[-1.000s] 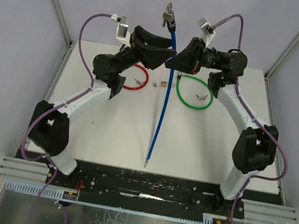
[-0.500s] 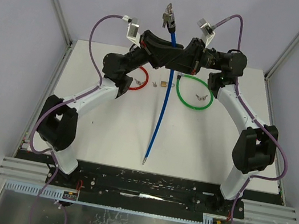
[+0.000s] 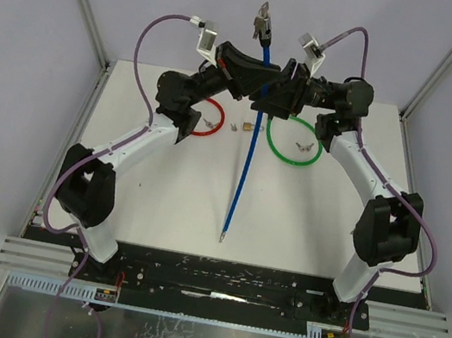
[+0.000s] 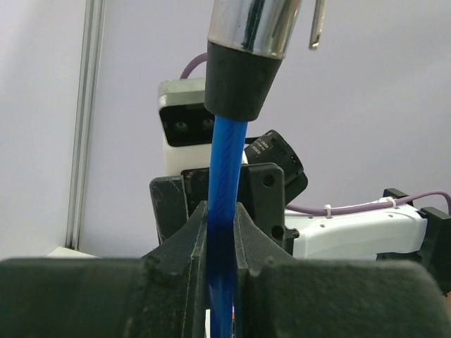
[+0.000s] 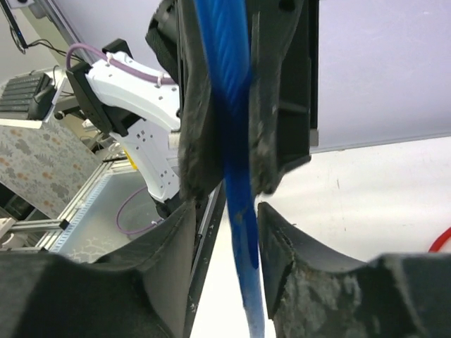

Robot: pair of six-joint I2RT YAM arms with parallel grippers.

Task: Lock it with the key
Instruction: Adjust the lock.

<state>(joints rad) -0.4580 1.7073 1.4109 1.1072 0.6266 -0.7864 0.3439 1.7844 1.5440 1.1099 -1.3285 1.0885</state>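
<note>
A long blue cable lock [image 3: 241, 172] hangs upright over the table, its metal lock head and keys [image 3: 261, 19] at the top. My left gripper [image 3: 258, 77] is shut on the blue cable just below the head. In the left wrist view the cable [image 4: 224, 162] is pinched between the pads, with the chrome head [image 4: 254, 24] above. My right gripper [image 3: 261, 98] sits just under the left one. Its fingers [image 5: 289, 246] stand open on either side of the cable [image 5: 236, 176], with a gap on both sides.
On the table behind lie a red cable loop [image 3: 206, 120] with a key, a green cable loop [image 3: 294, 142] with keys inside, and a small brass padlock [image 3: 249, 127] between them. The cable's lower tip [image 3: 221, 238] hangs near the front of the table.
My left arm has swung right to the blue cable and its gripper has closed on it. The cable has risen slightly, and its lower tip has lifted. The right arm has barely moved.
</note>
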